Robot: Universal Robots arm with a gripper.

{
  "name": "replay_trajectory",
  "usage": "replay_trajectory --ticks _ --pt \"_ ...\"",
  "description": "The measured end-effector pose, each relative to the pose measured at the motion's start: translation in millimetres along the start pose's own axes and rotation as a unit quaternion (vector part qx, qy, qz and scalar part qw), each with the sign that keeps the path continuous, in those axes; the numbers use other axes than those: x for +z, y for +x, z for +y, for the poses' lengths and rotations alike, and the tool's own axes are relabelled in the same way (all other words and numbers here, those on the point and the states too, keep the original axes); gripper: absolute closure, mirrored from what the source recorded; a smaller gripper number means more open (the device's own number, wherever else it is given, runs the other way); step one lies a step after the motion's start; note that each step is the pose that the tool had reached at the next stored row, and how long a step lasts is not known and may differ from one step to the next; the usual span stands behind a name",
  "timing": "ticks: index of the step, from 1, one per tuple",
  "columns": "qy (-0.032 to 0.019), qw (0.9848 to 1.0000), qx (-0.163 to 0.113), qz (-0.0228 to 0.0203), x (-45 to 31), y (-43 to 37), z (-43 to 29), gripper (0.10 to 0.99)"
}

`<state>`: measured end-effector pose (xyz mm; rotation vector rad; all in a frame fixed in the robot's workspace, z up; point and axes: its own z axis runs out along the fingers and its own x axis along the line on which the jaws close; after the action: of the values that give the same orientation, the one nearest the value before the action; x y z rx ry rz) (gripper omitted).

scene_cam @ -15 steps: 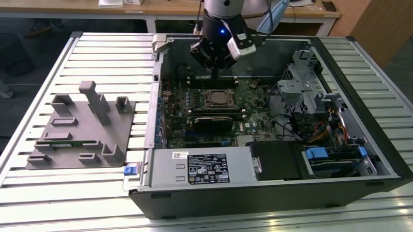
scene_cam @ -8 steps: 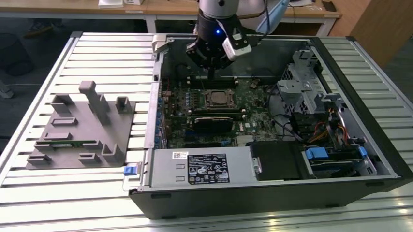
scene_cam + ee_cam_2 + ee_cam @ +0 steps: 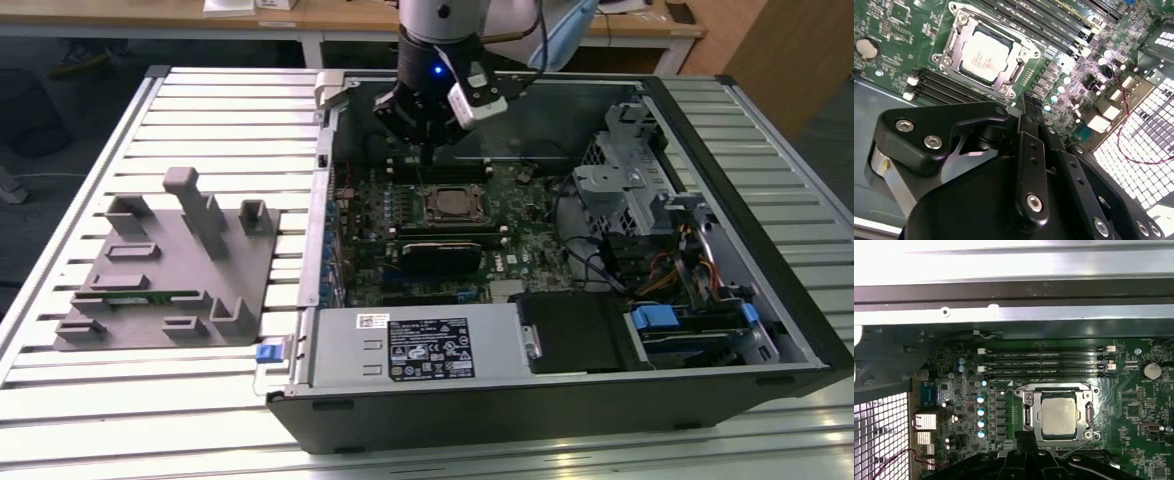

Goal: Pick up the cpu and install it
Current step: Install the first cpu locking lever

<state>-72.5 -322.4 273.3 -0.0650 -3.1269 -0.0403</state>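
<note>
The cpu point(image 3: 985, 56) is sitting flat in its socket frame point(image 3: 954, 40) on the green motherboard point(image 3: 1134, 405), silvery top facing up, as both wrist views are showing; in the exterior view it is lying mid-board inside the open computer case point(image 3: 747, 110). The frame's metal edges are hugging the chip on all sides. Beyond the socket, four dark memory slots point(image 3: 1044, 362) are running parallel to one frame edge, and a row of small round capacitors point(image 3: 981, 416) is standing along another, leaving only narrow strips of open board around the socket.

The gripper point(image 3: 1029, 107) is hanging just above the board beside the socket, apart from the chip, its black fingers point(image 3: 1030, 150) pressed together and holding nothing. In the exterior view the arm point(image 3: 441, 40) is reaching straight down into the far part of the case, near the far wall.

On the exterior view's left, a grey plastic holder point(image 3: 167, 270) is resting on the slatted table point(image 3: 80, 170), close beside the case. A white label point(image 3: 427, 348) on the near power supply carries print too small to read.
</note>
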Motion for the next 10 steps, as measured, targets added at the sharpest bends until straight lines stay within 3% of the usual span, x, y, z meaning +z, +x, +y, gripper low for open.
replay_trajectory --ticks 5,10 --pt "-0.0002 1.0 -0.001 -0.0044 2.7 3.9 -0.2 0.98" --pt "-0.0004 1.0 -0.001 -0.0073 6.0 12.9 -0.6 0.98"
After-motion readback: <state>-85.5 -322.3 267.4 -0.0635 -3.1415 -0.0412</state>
